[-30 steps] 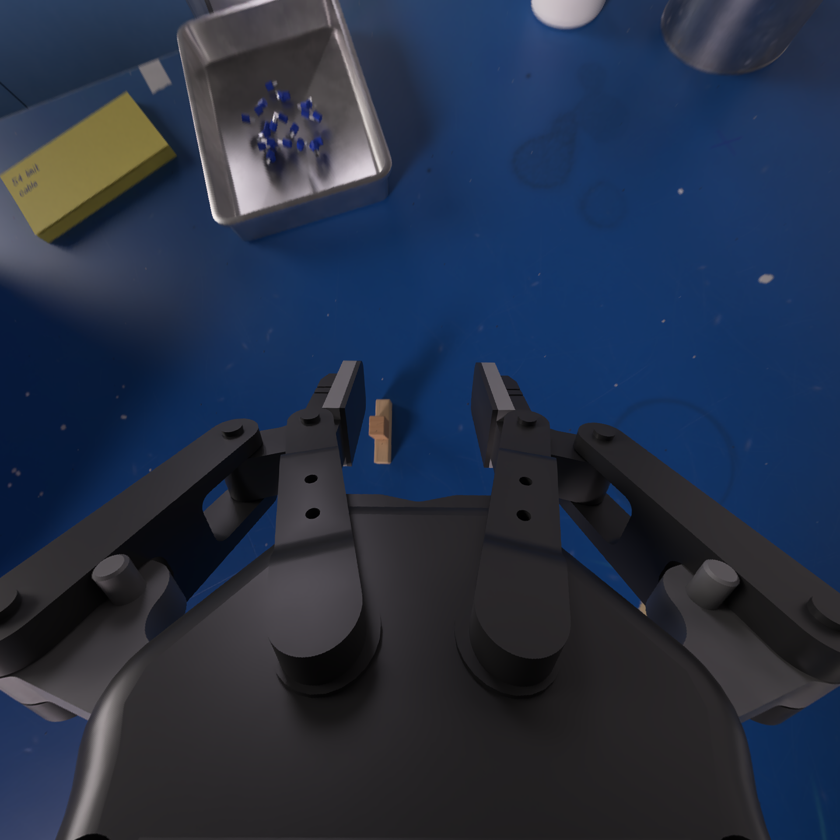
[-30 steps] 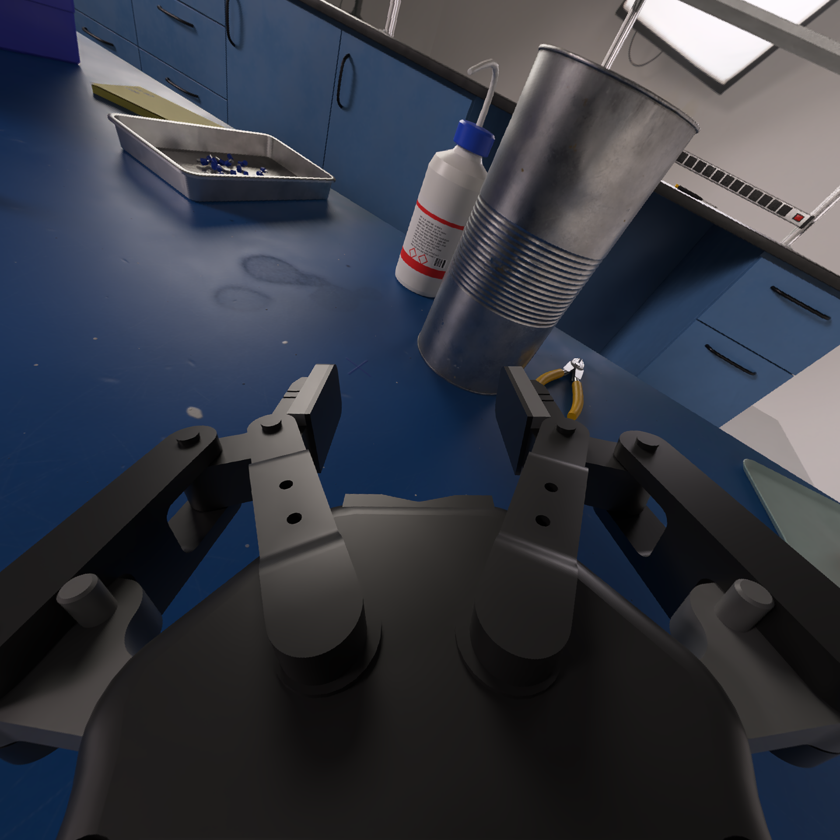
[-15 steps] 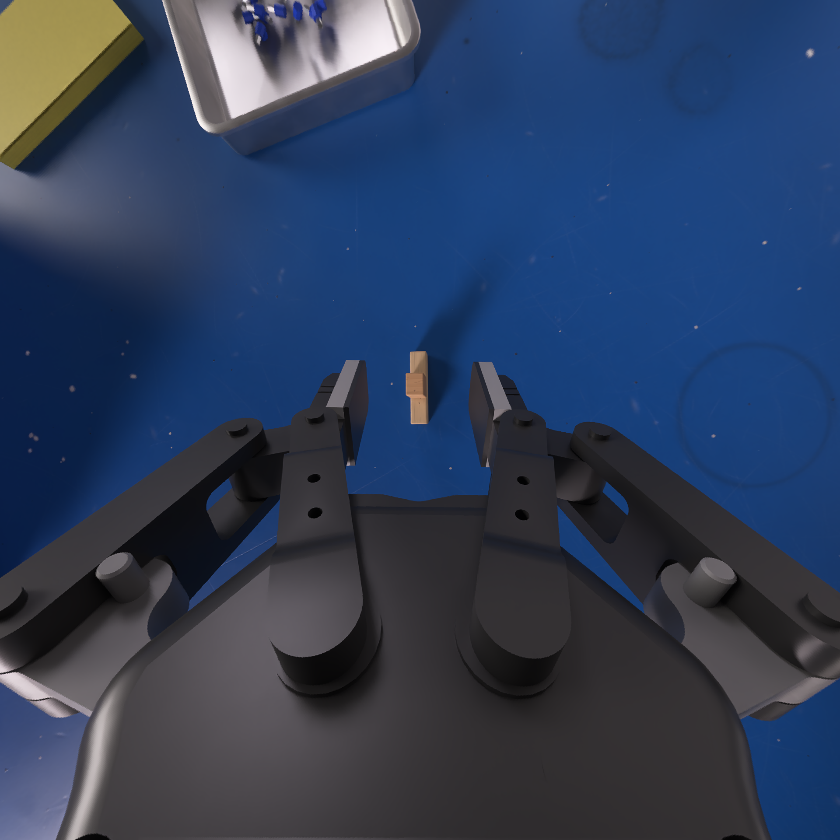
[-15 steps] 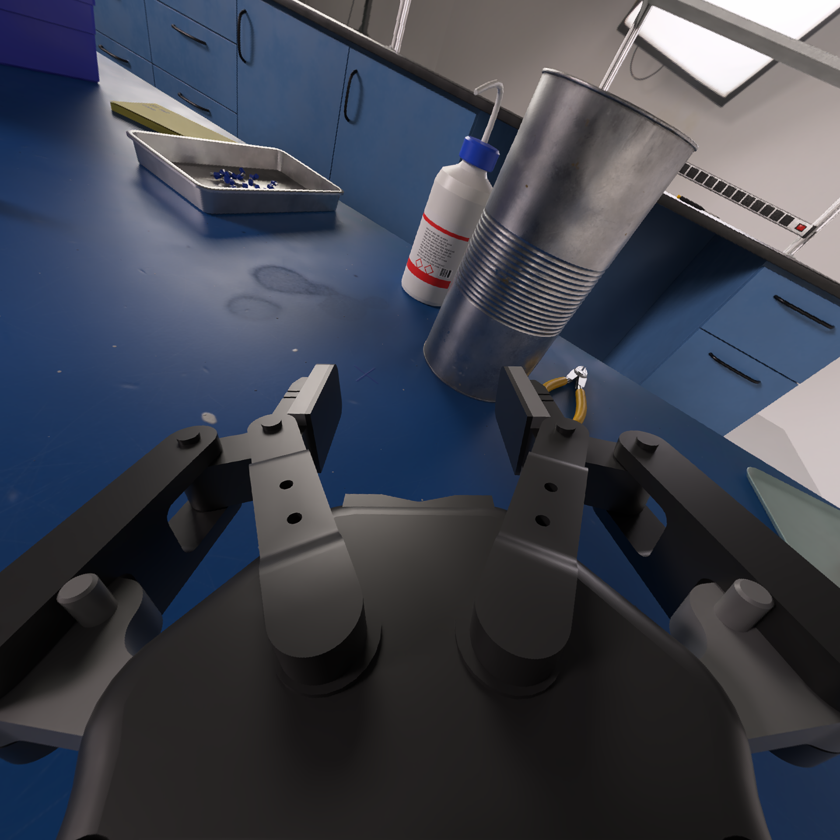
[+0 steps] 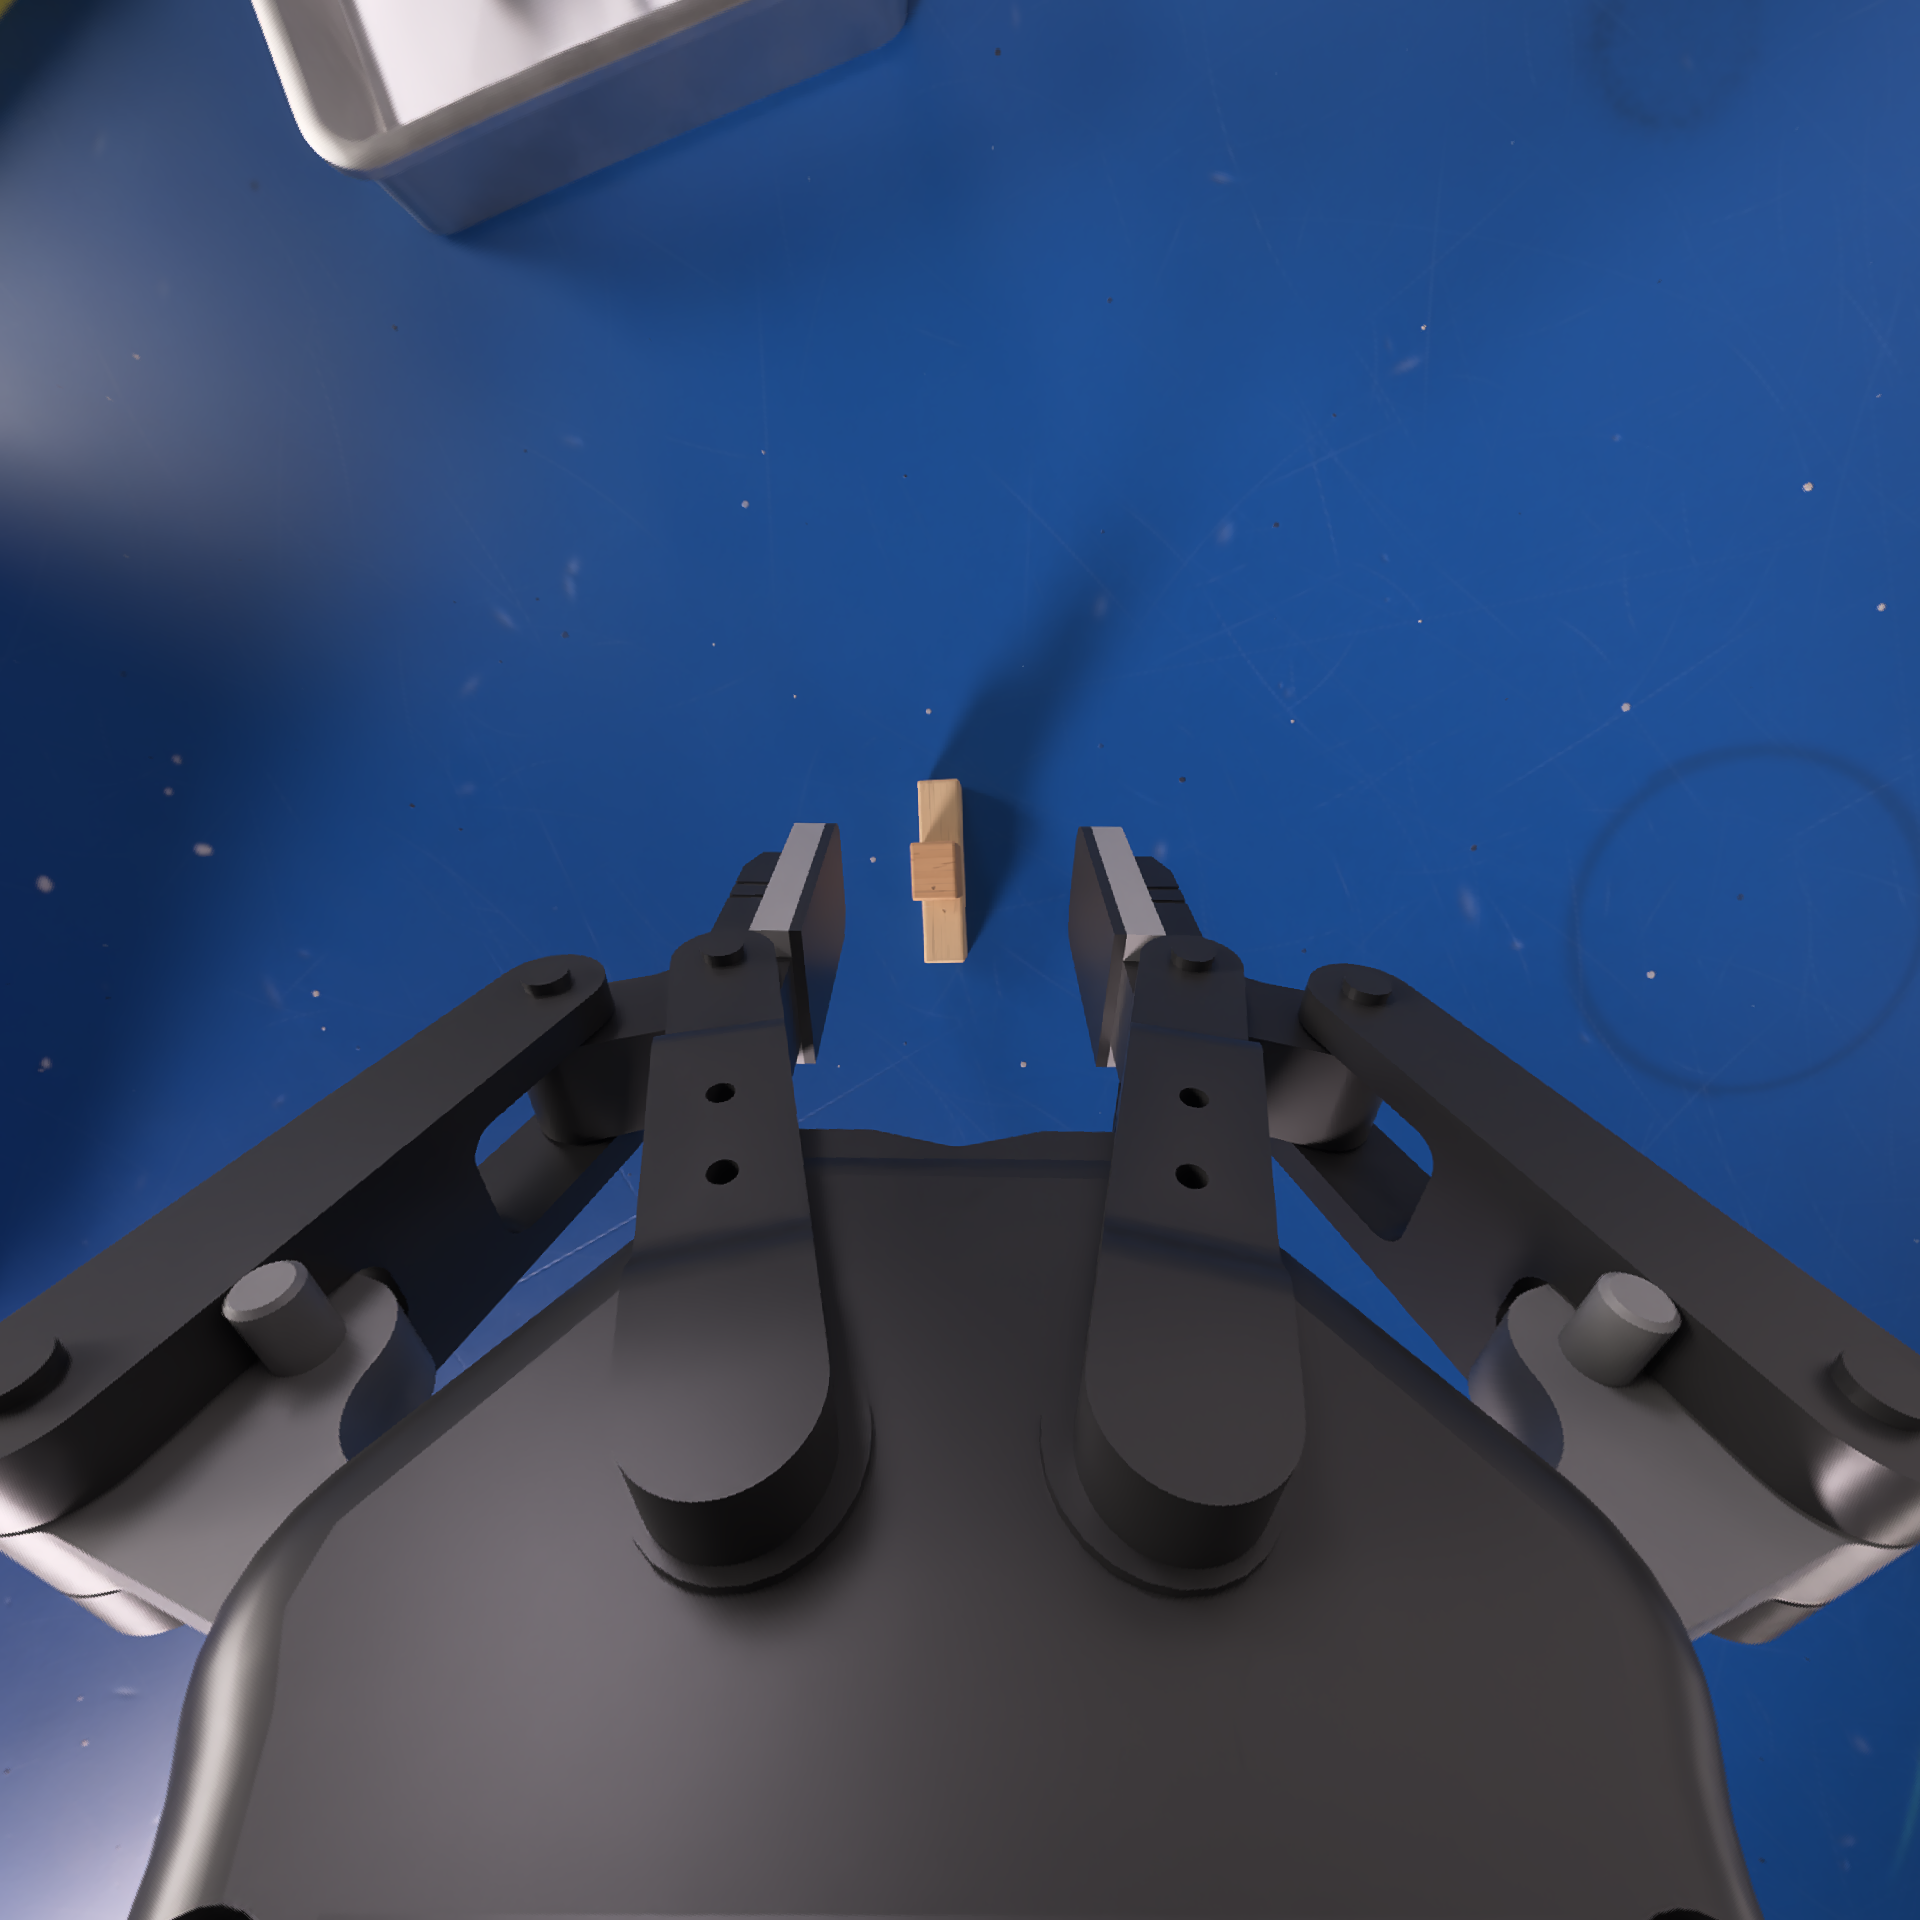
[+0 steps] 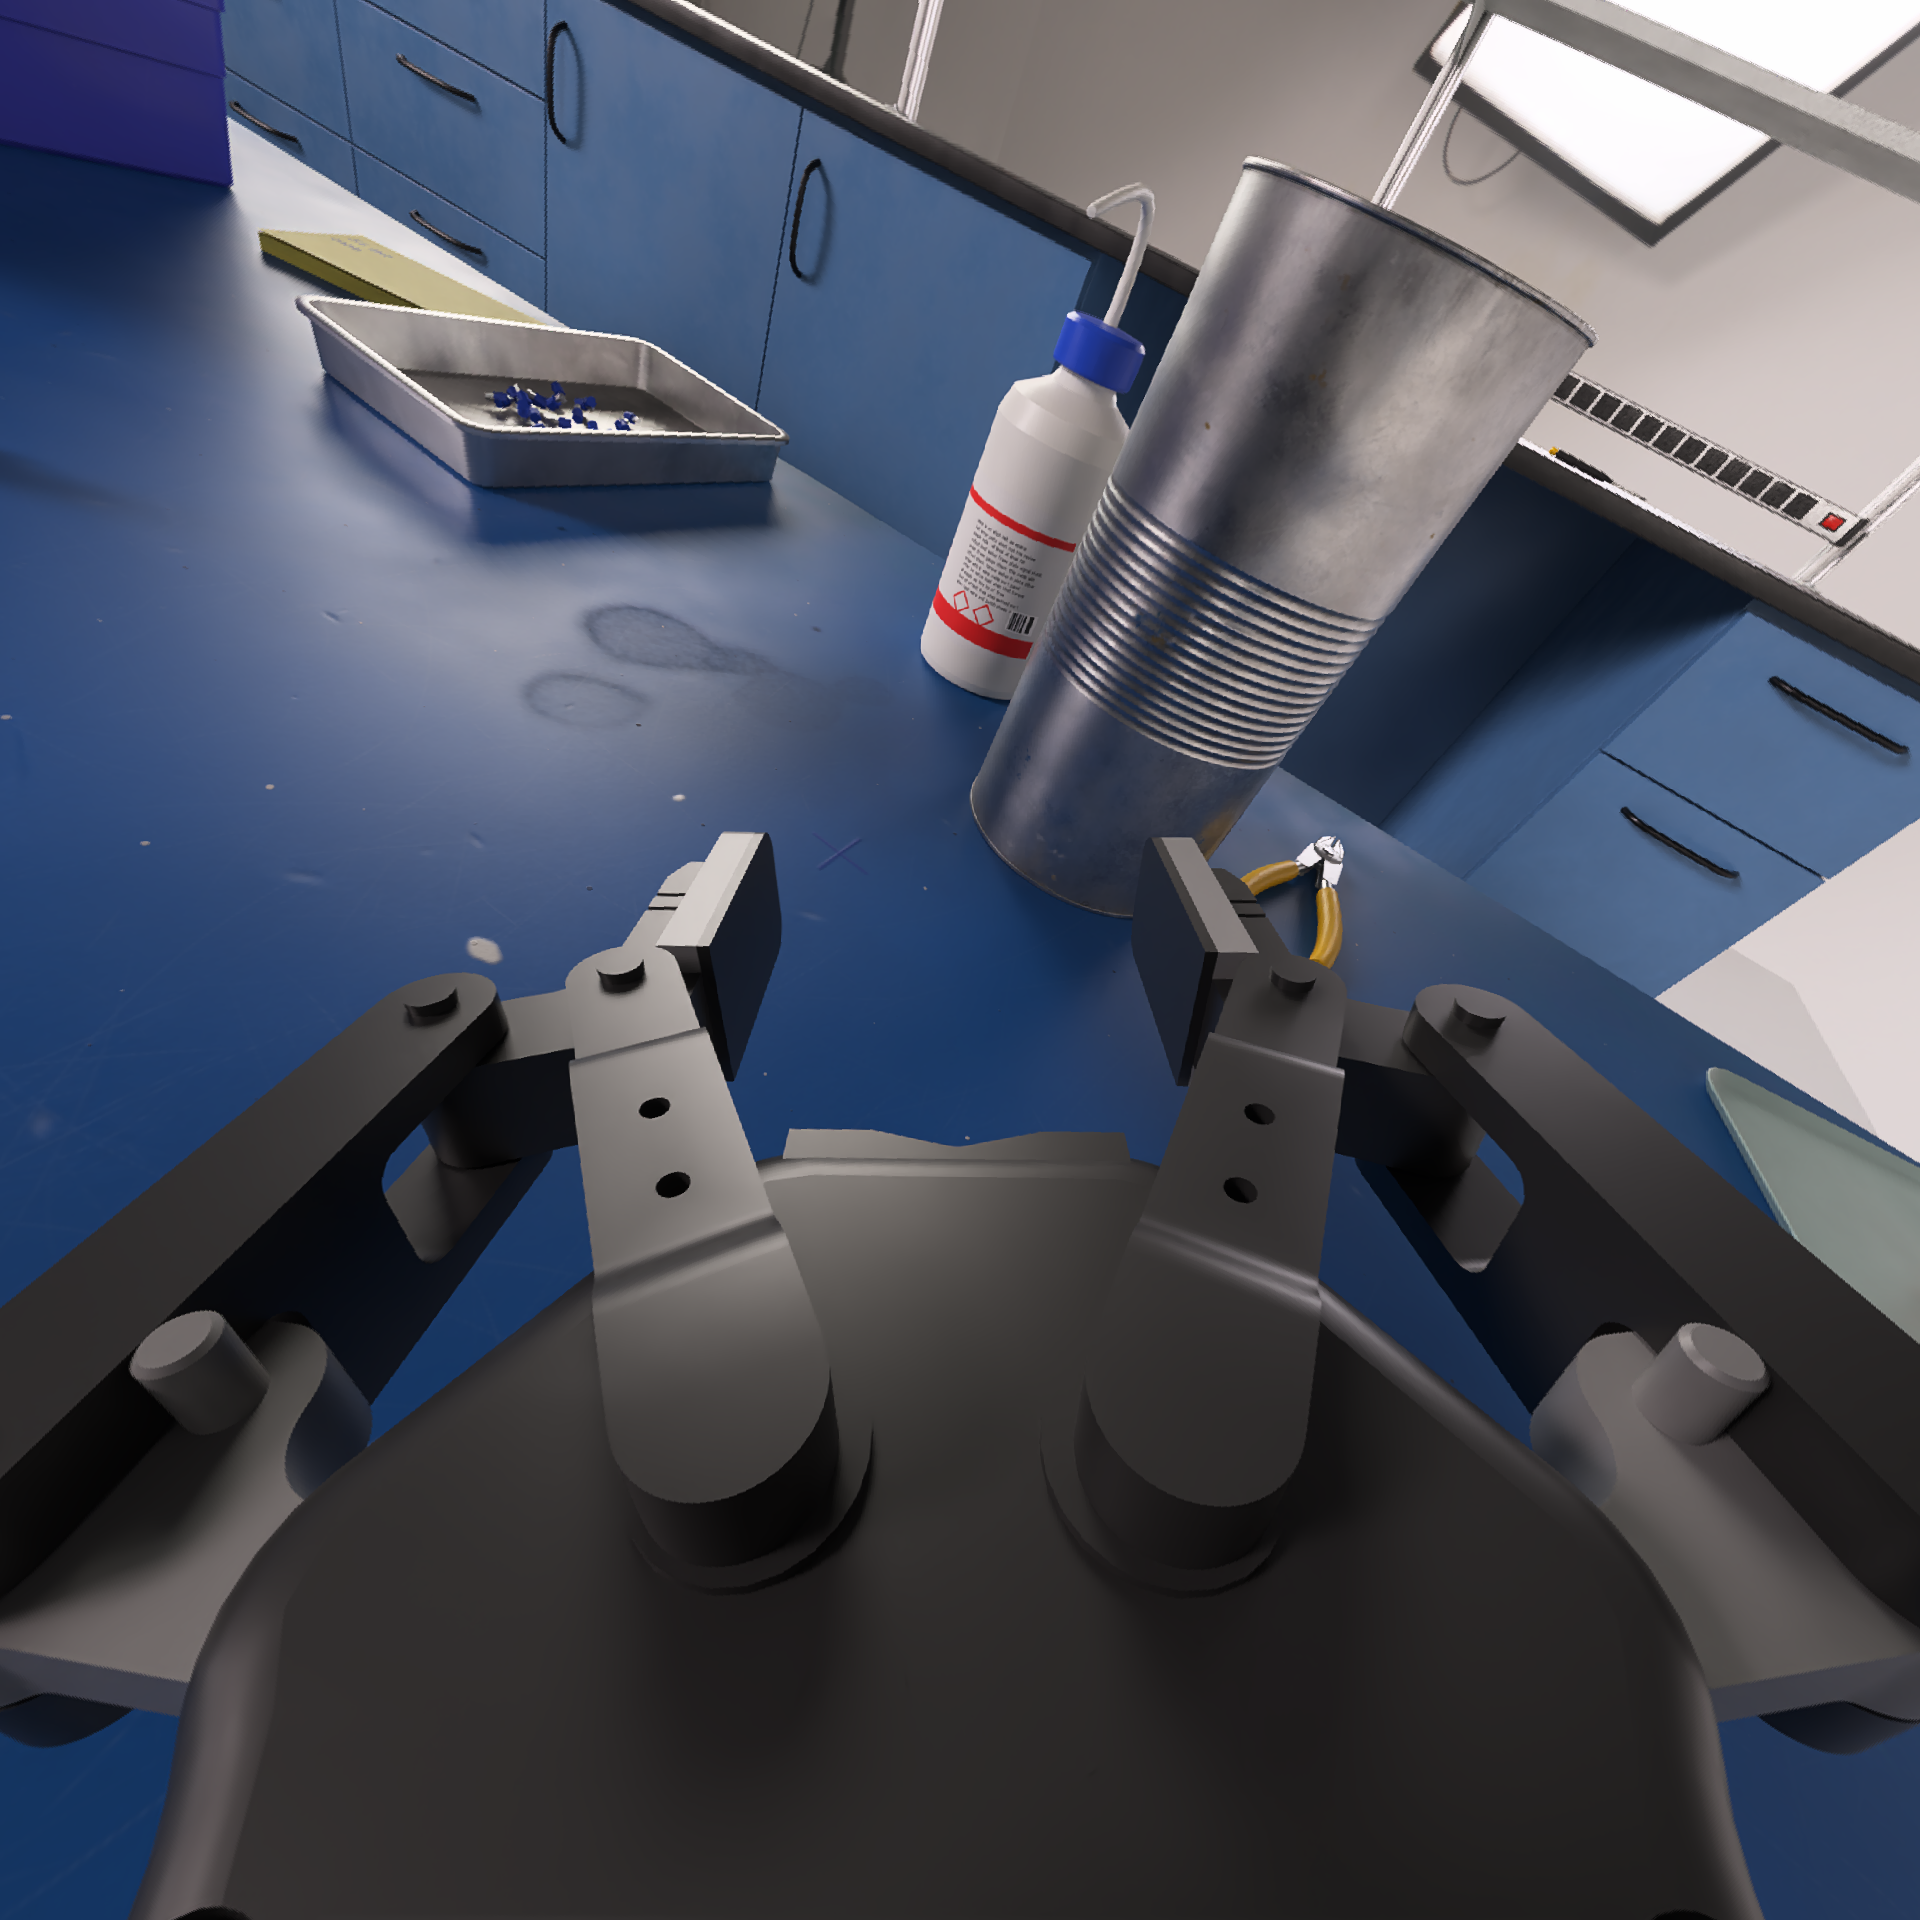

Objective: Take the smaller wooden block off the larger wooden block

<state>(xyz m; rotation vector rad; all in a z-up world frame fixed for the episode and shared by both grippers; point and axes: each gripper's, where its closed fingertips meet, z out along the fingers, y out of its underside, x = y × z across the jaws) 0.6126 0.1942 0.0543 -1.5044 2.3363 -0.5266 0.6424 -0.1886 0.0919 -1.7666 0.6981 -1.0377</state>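
Note:
In the left wrist view a long pale larger wooden block [image 5: 943, 928] lies on the blue table, with the smaller wooden block [image 5: 935, 870] sitting on its middle. My left gripper [image 5: 956, 914] is open and empty, above the blocks, one finger on each side of them and not touching. My right gripper [image 6: 956, 925] is open and empty above the blue table, away from the blocks. The blocks do not show in the right wrist view.
A steel tray [image 5: 582, 114] lies far ahead of the left gripper; it shows with small blue parts in the right wrist view [image 6: 540, 400]. A tall metal can [image 6: 1236, 561], a white squeeze bottle [image 6: 1023, 551], yellow-handled pliers [image 6: 1314, 894] and a yellow box [image 6: 374, 265] stand near the table's far edge.
My left gripper has moved forward and down over the blocks, which now lie centred between its fingers. The right wrist view has shifted slightly; its gripper stays open.

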